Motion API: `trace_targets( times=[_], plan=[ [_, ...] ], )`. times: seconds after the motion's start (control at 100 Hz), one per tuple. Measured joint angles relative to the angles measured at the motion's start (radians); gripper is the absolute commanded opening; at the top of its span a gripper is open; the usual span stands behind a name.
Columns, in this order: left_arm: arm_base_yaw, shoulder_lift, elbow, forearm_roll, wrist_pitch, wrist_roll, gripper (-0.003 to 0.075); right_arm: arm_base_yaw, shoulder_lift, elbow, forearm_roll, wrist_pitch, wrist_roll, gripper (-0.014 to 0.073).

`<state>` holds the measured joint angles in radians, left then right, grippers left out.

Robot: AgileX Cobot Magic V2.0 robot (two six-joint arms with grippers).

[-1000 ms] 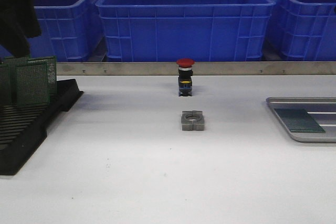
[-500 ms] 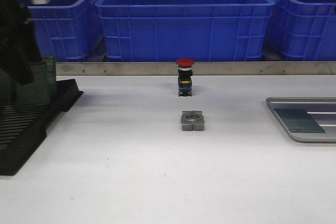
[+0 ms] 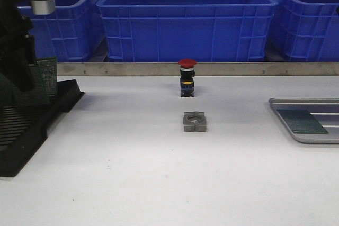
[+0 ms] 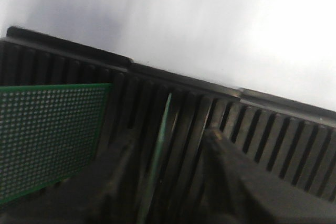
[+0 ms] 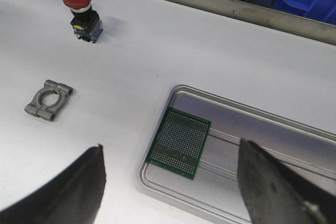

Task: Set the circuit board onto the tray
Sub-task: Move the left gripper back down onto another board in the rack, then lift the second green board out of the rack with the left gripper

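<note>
While the left gripper (image 4: 168,182) hangs over the black rack (image 3: 24,125) at the table's left edge, its two fingers (image 4: 231,182) stand spread to either side of a thin green circuit board (image 4: 160,145) seen edge-on in a slot. No contact between fingers and board is visible. A second board (image 4: 47,140) stands in a neighbouring slot, face toward the wrist camera.

The step in hand appears to be the pickup approach. The next move calls for closing squarely on the edge-on board, then lifting straight up so it clears the slot without dragging the neighbour.

The tray (image 5: 247,124) lies at the table's right edge, well apart from the rack. One board (image 5: 179,142) already lies flat in its near corner. The right gripper (image 5: 173,192) hovers above the tray, fingers wide apart and holding nothing. A red push button (image 3: 186,78) and a metal clamp (image 3: 194,121) sit between rack and tray.
</note>
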<state>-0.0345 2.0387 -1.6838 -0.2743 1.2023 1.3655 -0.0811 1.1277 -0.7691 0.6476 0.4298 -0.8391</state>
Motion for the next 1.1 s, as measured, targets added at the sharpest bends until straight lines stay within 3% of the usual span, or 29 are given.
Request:
trace_targets(
  times=[0.07, 0.56, 0.83, 1.1],
  plan=[
    [0.000, 0.000, 0.000, 0.000, 0.004, 0.002, -0.0023, 0.000, 0.000, 0.000, 0.000, 0.000, 0.000, 0.0538],
    [-0.022, -0.047, -0.077, -0.010, 0.014, 0.016, -0.0020, 0.020, -0.018, 0.002, 0.000, 0.015, -0.026, 0.0538],
    [-0.116, -0.125, -0.110, -0.223, 0.023, 0.015, -0.0020, 0.190, -0.026, 0.002, 0.000, 0.024, -0.061, 0.0538],
    [-0.283, -0.129, -0.110, -0.398, 0.022, 0.015, -0.0020, 0.402, -0.026, 0.002, 0.002, -0.024, -0.157, 0.0538]
  ],
)
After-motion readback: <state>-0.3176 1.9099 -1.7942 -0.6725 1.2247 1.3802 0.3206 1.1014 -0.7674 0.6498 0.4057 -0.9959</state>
